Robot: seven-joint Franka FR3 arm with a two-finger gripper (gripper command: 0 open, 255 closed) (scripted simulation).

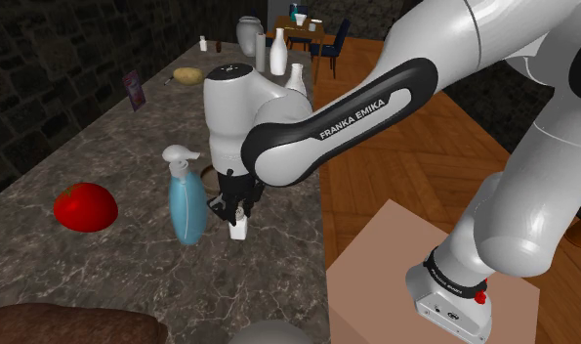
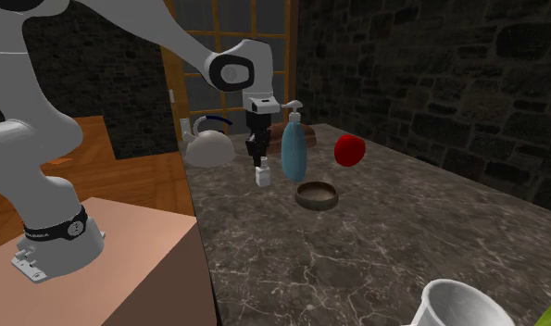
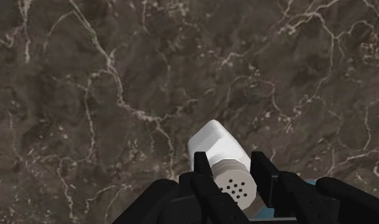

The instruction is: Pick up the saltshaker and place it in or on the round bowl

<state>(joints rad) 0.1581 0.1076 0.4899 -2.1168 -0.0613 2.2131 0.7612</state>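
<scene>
The grasp is judged to be made and the carry not yet done: the white saltshaker (image 3: 214, 143) is clamped in the claw (image 3: 234, 175), a black finger (image 3: 265, 170) being pressed to each side of it just below its perforated cap. The shaker is seen above the dark marbled desk (image 2: 375, 241), at the arm's side of the blue soap dispenser (image 2: 294, 150) and just beside it. Whether its base rests on the desk or has been raised just clear of it cannot be told. The round bowl (image 2: 316, 202) is seen in the second exterior view to be empty, standing near the shaker but apart from it, towards that view's right and closer to that camera. What is left is therefore judged to be the lift, the short carry across to the bowl, and the release into or onto it. The shaker's long axis is held roughly upright, in line with the claw: the holed cap is turned up towards the hand and the base down towards the desk. In the wrist view a slight lean of the body away from the fingers is suggested, though in the second exterior view it looks upright.
</scene>
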